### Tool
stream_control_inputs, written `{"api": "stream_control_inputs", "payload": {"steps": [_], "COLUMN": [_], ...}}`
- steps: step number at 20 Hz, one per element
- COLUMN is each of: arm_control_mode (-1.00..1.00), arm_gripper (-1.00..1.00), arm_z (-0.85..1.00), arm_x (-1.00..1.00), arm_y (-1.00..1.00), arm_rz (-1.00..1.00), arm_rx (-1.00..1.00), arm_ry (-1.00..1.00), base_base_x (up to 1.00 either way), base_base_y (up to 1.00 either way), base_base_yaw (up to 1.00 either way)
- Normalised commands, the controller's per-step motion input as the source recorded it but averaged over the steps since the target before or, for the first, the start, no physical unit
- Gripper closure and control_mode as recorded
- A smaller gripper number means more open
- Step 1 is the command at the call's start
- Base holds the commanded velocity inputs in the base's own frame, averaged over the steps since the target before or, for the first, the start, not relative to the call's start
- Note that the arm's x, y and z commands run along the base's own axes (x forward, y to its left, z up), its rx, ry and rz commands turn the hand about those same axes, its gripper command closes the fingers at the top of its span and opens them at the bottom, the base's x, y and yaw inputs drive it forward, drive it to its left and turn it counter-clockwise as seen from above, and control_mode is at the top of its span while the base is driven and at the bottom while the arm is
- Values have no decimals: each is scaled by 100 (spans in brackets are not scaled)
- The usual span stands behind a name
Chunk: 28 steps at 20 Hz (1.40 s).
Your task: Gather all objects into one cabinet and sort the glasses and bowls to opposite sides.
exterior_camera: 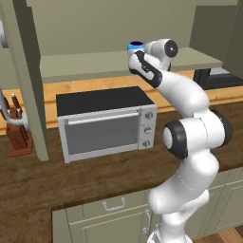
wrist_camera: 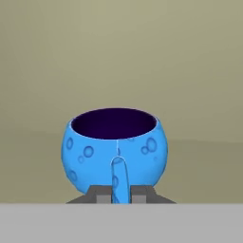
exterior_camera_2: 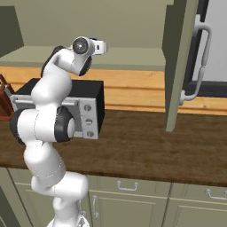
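Pinched together on the thin handle of the blue bowl (wrist_camera: 114, 152), the end effector (wrist_camera: 121, 193) grips narrowly; the bowl could swing or slip above the shelf (exterior_camera: 85, 64).

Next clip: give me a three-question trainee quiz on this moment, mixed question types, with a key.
1. True or false: the two-finger gripper is shut on a handle-like strip on the speckled bright-blue bowl.
2. Which appliance stands on the wooden counter below the olive-green cabinet shelf? A) kettle B) black-and-silver toaster oven C) blender
3. Fill in: the blue bowl's inside looks ____.

Key: 1 true. 2 B. 3 dark.
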Motion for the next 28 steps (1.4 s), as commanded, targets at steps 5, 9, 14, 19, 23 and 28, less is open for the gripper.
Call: {"api": "stream_control_inputs", "payload": {"steps": [5, 9, 14, 19, 23, 28], "arm_control_mode": [-100, -100, -100, -100, -100, -100], "arm_gripper": [100, 100, 100, 100, 100, 100], "arm_z": [30, 43, 8, 25, 20, -1], "arm_x": [-94, -100, -100, -100, -100, -100], "arm_y": [-31, -43, -35, -22, -20, -11], "arm_rz": [0, -5, -1, 0, -1, -2], "arm_rx": [10, 17, 11, 7, 8, 5], "arm_ry": [0, 0, 1, 18, 20, 3], "base_base_x": [0, 0, 0, 0, 0, 0], "base_base_y": [0, 0, 0, 0, 0, 0], "base_base_yaw": [0, 0, 0, 0, 0, 0]}}
